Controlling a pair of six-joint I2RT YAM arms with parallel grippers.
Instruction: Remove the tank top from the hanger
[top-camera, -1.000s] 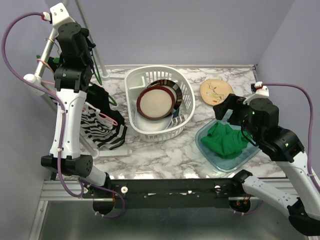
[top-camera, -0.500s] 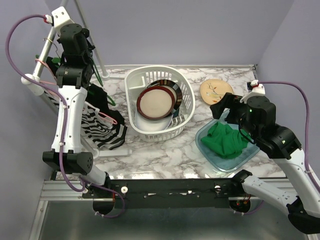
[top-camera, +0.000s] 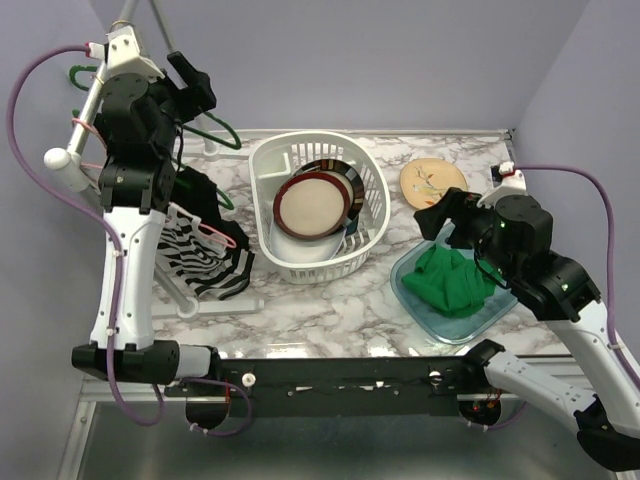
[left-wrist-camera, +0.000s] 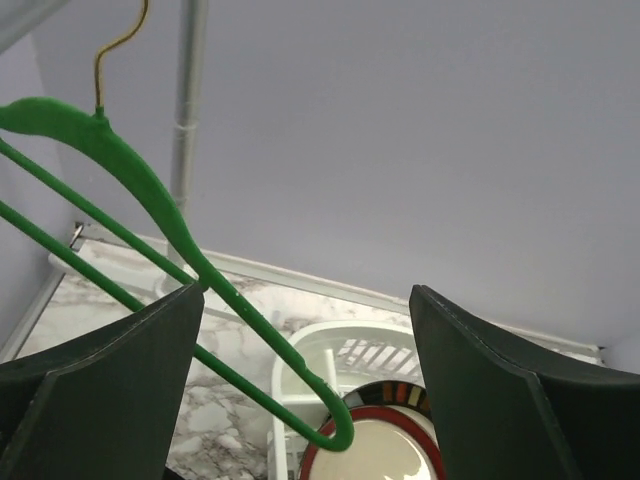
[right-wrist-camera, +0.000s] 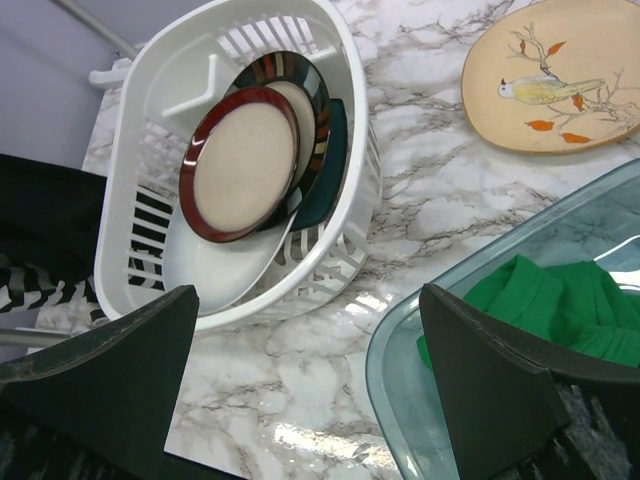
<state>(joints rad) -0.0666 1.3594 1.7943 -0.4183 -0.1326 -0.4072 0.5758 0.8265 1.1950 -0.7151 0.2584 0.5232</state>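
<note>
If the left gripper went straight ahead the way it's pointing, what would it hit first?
Probably the green hanger, whose arm and bar cross the gap between the open jaws of the left gripper. The white basket lies beyond it, though depth is hard to judge.

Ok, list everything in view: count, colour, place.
green hanger: 1, green with gold hook, bare, hanging high left
rack pole: 1, grey, far left
striped garment: 1, black and white, on the rack, left
basket: 1, white, table centre
plates: at least 3, red-rimmed cream, striped-rimmed, dark teal, in basket
bird plate: 1, tan, back right
clear tray: 1, bluish, near right
green cloth: 1, bunched in tray
table: 1, grey-white marble
left gripper: open, around hanger
right gripper: open, above tray
</note>
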